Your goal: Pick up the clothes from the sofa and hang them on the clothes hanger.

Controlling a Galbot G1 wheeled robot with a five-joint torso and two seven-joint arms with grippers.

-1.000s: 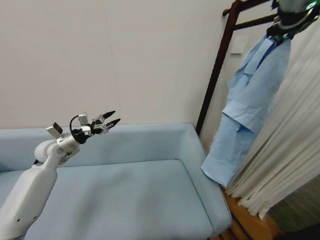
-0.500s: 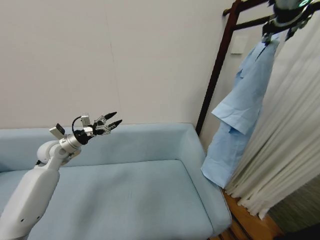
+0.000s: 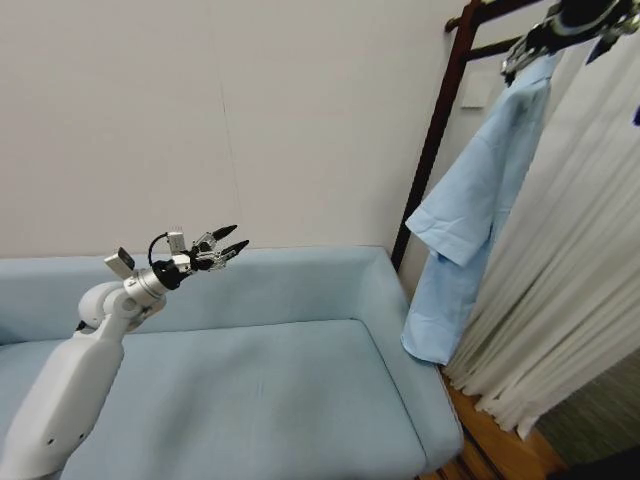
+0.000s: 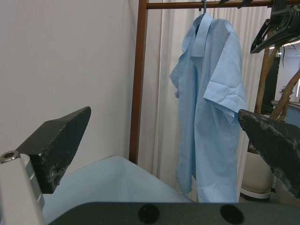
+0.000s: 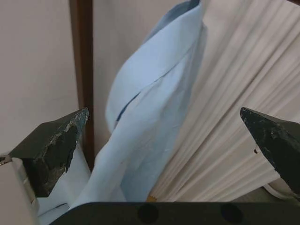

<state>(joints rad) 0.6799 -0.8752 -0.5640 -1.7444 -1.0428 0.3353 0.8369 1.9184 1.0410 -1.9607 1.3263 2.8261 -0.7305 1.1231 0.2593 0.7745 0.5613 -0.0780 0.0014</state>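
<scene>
A light blue shirt (image 3: 468, 205) hangs by its collar from the lower rail of the dark wooden clothes rack (image 3: 432, 145), beside the sofa's right end. My right gripper (image 3: 556, 38) is up at the collar, open, its fingers spread to either side of the shirt's top. From the right wrist, the shirt (image 5: 154, 98) drapes beyond the open right gripper (image 5: 163, 112). My left gripper (image 3: 234, 236) is held open over the sofa's backrest, far from the shirt. Past the open left gripper (image 4: 164, 110), the left wrist view has the shirt (image 4: 211, 93) on a hanger under the rail (image 4: 197, 5).
The pale blue sofa (image 3: 260, 400) spans the lower part of the head view with a bare seat. A white curtain (image 3: 565, 280) hangs right behind the rack. Spare black hangers (image 4: 277, 27) sit further along the rail. A wooden base (image 3: 492, 442) lies by the sofa's right end.
My right gripper, shut on the collar a second ago, has opened and risen. The shirt has swung left and hangs on the rail. My left arm drifted slightly right.
</scene>
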